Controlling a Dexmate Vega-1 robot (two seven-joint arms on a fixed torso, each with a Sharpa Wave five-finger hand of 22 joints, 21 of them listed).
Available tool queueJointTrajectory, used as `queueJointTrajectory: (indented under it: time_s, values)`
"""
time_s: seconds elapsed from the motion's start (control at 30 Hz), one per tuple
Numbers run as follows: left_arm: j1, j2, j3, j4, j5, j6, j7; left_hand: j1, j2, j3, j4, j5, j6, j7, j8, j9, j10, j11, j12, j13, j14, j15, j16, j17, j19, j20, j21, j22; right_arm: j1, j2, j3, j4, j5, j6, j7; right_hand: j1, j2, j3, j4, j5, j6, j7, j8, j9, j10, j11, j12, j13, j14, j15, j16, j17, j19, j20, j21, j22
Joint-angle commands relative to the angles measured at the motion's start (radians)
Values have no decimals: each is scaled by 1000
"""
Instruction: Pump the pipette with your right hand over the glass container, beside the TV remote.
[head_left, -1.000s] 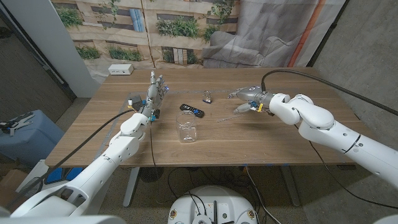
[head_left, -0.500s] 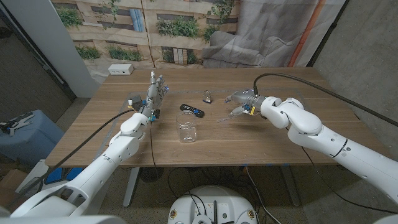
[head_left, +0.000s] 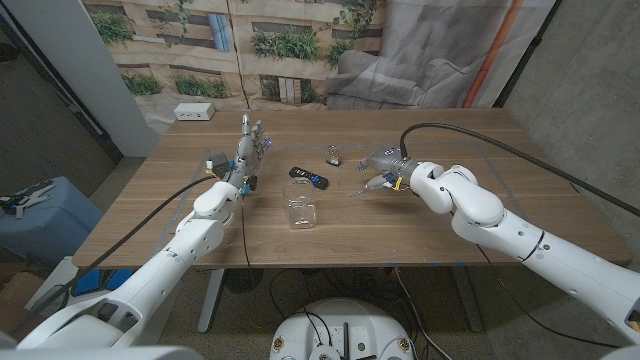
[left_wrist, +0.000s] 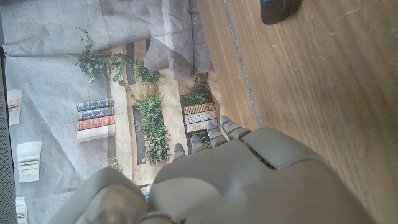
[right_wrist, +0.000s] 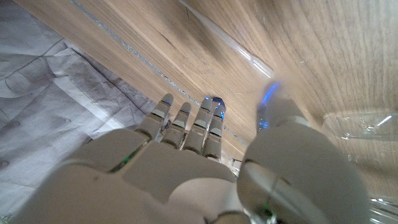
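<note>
Two hands flank the glass container (head_left: 301, 212): the right hand (head_left: 383, 164) reaches for the pipette (head_left: 363, 189) beyond it; the left hand (head_left: 249, 150) (fingers straight, spread) holds nothing, near the TV remote (head_left: 309, 177).

Being cut off at the frame edge: TV remote (left_wrist: 279, 9). Blurring beside it: pipette (head_left: 361, 189), grip unreadable.

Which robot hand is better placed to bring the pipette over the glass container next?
Right, probably. The right robot hand is at the pipette, just right of the glass container. The left robot hand stands upright across the table, past the TV remote.
</note>
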Motion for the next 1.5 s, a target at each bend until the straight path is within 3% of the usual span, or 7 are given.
queueJointTrajectory:
  time_s: [0.03, 0.7, 1.5]
  values:
    - [0, 0, 0, 2, 0, -1, 0, 2, 37, -11, 0, 8, -1, -6, 6, 2, 0, -2, 5, 6, -9, -115, 6, 2, -7, -89, 6, 3, 36, 42, -43, 36, -14, -2, 44, 13, 10, 6, -2, -3, -1, -3, 6, 5, 6, 2, -2, 2, 5, -9, 6, 6, 7, 1, 2, 3]
    - [0, 0, 0, 2, 0, -1, 0, 2, 37, -11, 0, 8, -1, -6, 6, 2, 0, -3, 4, 6, -9, -116, 6, 2, -7, -88, 6, 3, 88, 75, -92, 102, -18, 19, 58, 39, 13, 11, 1, -5, 2, -12, 5, 4, 14, 2, -7, 3, 5, -18, 5, 7, 1, 8, -2, 4]
    - [0, 0, 0, 1, 0, -1, 0, 2, 37, -12, 0, 8, -1, -6, 6, 2, 0, -2, 4, 6, -8, -114, 6, 2, -7, -88, 6, 3, 90, 86, -125, 145, -54, 21, 25, 75, 22, 12, 6, -10, 53, -64, 19, 2, 74, -13, 0, 4, 46, -42, 20, 7, 28, -2, 2, 4]
